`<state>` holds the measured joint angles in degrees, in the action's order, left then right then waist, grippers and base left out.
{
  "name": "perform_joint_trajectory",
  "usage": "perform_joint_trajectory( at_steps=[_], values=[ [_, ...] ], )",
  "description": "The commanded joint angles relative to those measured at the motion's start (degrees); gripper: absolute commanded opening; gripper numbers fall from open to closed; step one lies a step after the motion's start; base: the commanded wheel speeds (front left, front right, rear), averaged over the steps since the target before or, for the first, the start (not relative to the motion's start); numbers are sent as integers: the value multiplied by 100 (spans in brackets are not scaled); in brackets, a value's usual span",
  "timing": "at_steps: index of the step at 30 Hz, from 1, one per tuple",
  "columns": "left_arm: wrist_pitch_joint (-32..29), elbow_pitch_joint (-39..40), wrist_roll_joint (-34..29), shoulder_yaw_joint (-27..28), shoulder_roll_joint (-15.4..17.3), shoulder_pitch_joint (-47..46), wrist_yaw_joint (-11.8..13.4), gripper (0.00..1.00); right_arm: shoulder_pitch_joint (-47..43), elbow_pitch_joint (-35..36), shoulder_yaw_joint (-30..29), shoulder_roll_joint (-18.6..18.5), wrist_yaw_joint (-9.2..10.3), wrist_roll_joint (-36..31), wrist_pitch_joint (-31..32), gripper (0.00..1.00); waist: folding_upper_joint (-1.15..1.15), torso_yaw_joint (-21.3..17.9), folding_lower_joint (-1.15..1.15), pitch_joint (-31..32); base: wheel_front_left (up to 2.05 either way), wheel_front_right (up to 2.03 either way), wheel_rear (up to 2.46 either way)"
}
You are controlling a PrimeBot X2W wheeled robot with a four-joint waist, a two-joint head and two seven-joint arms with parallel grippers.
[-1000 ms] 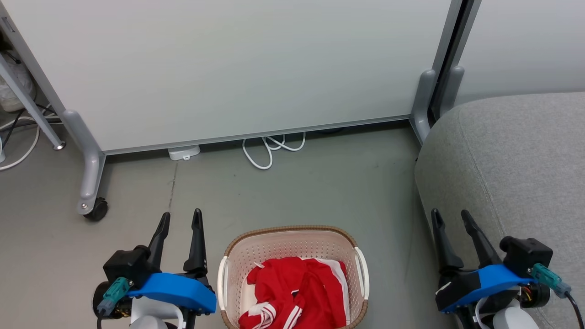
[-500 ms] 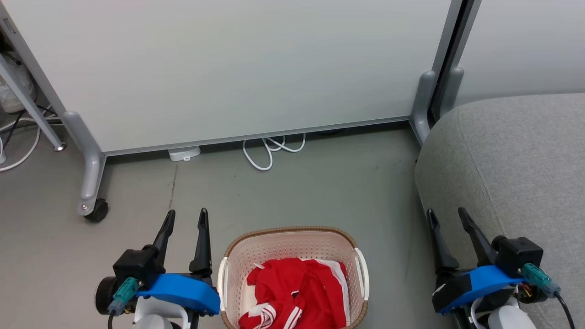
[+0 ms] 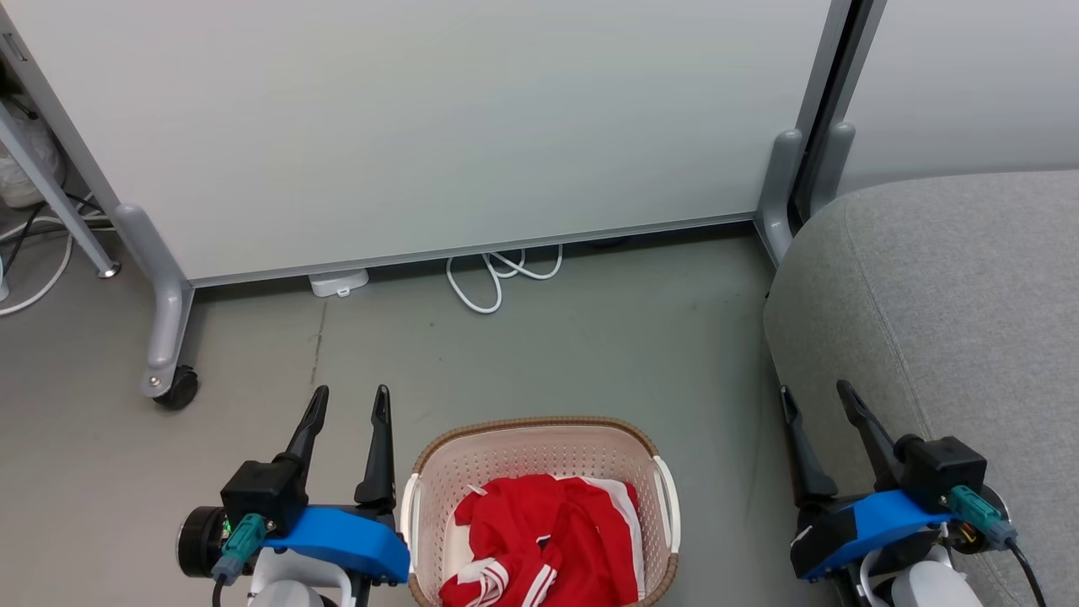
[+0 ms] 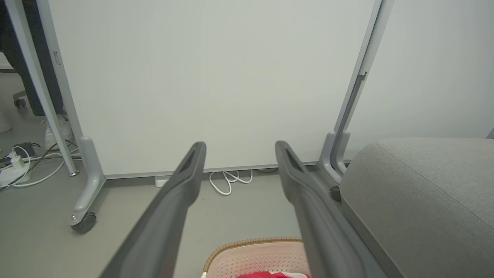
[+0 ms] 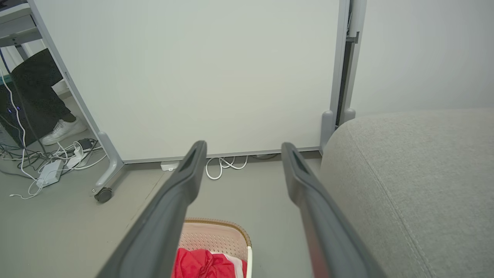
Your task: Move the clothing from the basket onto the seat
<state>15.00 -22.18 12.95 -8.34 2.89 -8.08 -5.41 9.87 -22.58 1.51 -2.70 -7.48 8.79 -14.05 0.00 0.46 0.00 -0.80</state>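
Note:
Red clothing (image 3: 544,539) with white striped trim lies bunched in the cream basket (image 3: 539,438) on the floor at the bottom centre of the head view. The grey seat (image 3: 944,295) fills the right side. My left gripper (image 3: 351,394) hovers open just left of the basket, nothing between its fingers. My right gripper (image 3: 816,389) stands open at the seat's left edge, also empty. The left wrist view catches the basket rim (image 4: 254,247) and the seat (image 4: 417,193). In the right wrist view the clothing (image 5: 200,264) peeks up at the bottom, beside the seat (image 5: 417,170).
A white partition panel (image 3: 421,126) on grey wheeled feet (image 3: 169,371) stands behind the basket. A white cable loop (image 3: 497,278) and a power block (image 3: 340,282) lie on the floor at its base. A person's leg and white shoe (image 5: 61,131) show past the panel's left side.
Both grippers have drifted slightly inward toward the basket, the left one rightward, the right one leftward. The basket and clothing have not moved.

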Motion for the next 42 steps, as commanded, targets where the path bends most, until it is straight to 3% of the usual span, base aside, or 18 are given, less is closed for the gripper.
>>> perform_joint_trajectory(
  at_steps=[1,17,26,42],
  values=[
    [28,-3,-6,2,-1,-62,8,100,51,-14,10,-34,-3,16,-31,100,0,-3,0,-6,0,0,0],
    [23,-92,-17,-8,-2,-136,14,100,239,32,114,-32,-3,75,-73,100,0,-176,0,-316,0,0,0],
    [22,-668,157,-45,1,-633,-68,100,803,295,364,-29,-2,69,-81,100,0,-612,0,-1320,0,0,0],
    [-125,-2661,-31,-192,196,-2411,-31,100,2112,911,862,-24,-2,265,-116,100,0,-1243,0,-3409,0,0,0]
  ],
)
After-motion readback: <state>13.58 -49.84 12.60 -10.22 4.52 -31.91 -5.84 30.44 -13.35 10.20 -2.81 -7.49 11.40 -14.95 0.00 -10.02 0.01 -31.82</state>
